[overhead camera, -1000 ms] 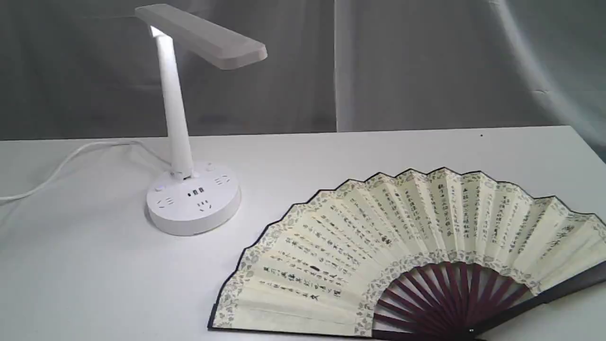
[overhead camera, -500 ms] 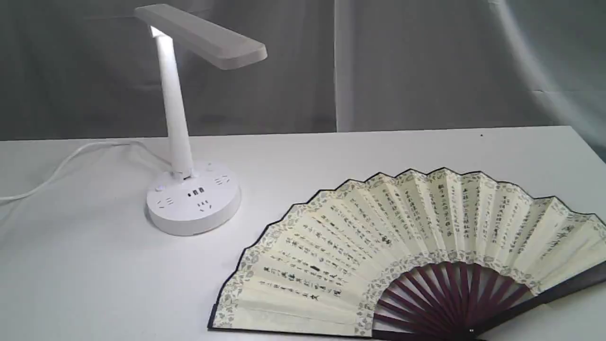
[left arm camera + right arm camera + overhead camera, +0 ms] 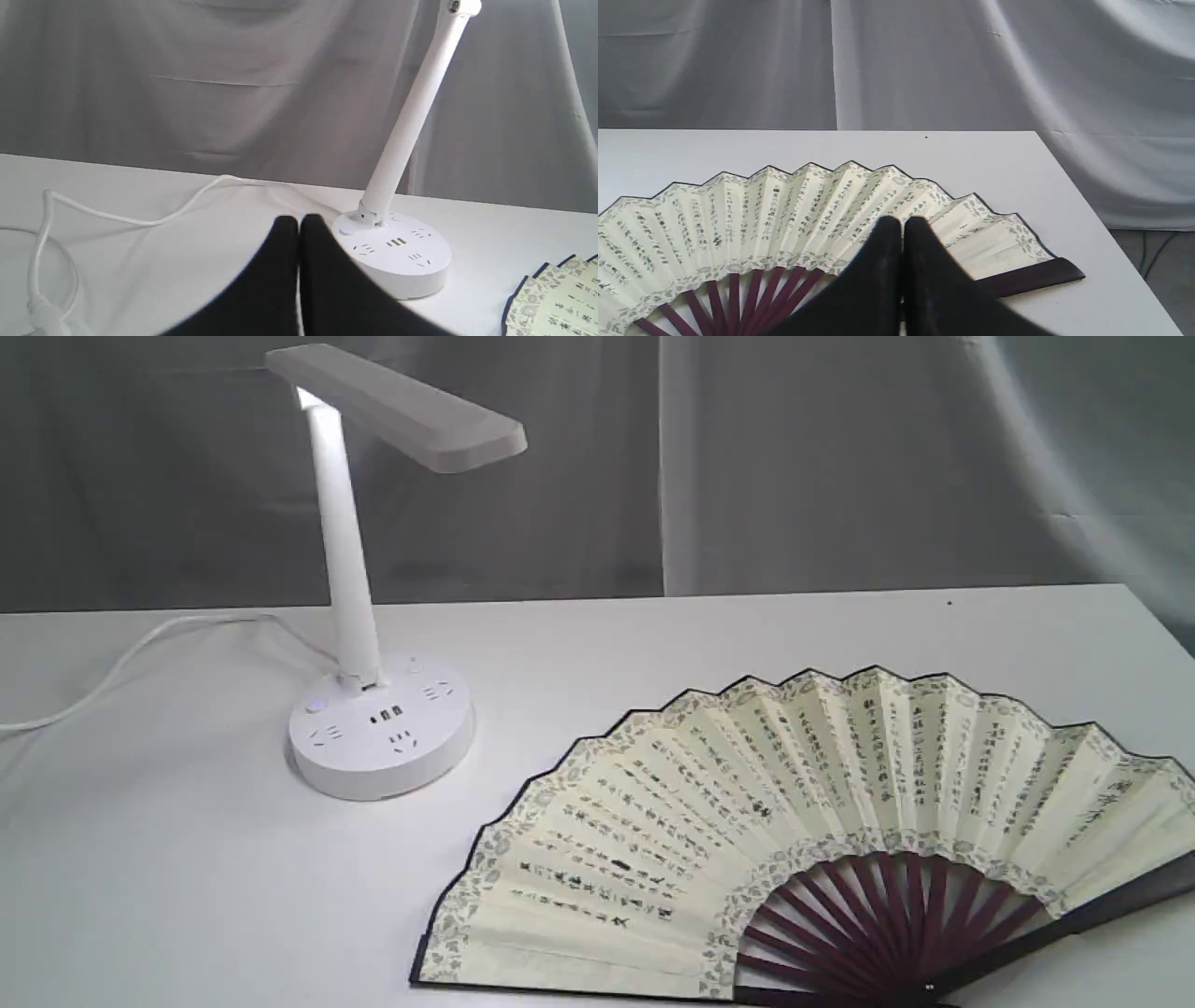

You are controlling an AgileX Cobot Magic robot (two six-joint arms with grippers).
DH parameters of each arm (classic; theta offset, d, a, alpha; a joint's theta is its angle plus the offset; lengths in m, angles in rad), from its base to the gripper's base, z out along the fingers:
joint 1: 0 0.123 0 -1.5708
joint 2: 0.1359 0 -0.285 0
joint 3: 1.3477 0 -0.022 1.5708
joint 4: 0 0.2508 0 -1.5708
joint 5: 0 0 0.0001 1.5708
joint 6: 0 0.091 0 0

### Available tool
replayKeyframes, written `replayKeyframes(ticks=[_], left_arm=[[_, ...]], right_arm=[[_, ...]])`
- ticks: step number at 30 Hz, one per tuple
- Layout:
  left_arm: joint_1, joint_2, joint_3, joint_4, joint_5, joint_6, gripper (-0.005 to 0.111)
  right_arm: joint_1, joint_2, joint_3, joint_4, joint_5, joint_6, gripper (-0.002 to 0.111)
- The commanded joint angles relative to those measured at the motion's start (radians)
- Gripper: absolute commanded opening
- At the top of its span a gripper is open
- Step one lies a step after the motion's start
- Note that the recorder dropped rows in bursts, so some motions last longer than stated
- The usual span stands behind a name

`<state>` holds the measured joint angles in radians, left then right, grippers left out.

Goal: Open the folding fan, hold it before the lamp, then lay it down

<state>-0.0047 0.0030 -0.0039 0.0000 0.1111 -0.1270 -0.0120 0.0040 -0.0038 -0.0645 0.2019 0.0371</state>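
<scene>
The folding fan point(image 3: 803, 821) lies spread wide open and flat on the white table point(image 3: 653, 635), at the front right, calligraphy side up, maroon ribs toward the front edge. It also shows in the right wrist view as the fan point(image 3: 784, 210), and its corner point(image 3: 556, 298) shows in the left wrist view. The white lamp point(image 3: 373, 616) stands at the left, head lit, round base point(image 3: 402, 256) with sockets. My left gripper point(image 3: 299, 221) is shut and empty, short of the lamp base. My right gripper point(image 3: 902, 223) is shut and empty, above the fan's right part. Neither gripper appears in the exterior view.
The lamp's white cord point(image 3: 121, 663) trails left across the table; its looped cord point(image 3: 51, 242) shows in the left wrist view. A grey cloth backdrop point(image 3: 747, 457) hangs behind. The table's right edge point(image 3: 1092, 219) runs close to the fan's dark outer stick point(image 3: 1027, 277).
</scene>
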Motion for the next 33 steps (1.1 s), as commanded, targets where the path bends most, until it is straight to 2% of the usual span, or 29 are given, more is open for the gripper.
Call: replayKeyframes(ticks=[1,33], left_arm=[[-0.005,-0.003,0.004,-0.013,-0.002,0.004,0.000],[-0.005,-0.003,0.004,-0.013,-0.002,0.004,0.000]], right_arm=[[0.000,-0.004,0.004,0.007,-0.007,-0.002,0.000],[0.000,-0.004,0.004,0.043,-0.007,-0.026,0.000]])
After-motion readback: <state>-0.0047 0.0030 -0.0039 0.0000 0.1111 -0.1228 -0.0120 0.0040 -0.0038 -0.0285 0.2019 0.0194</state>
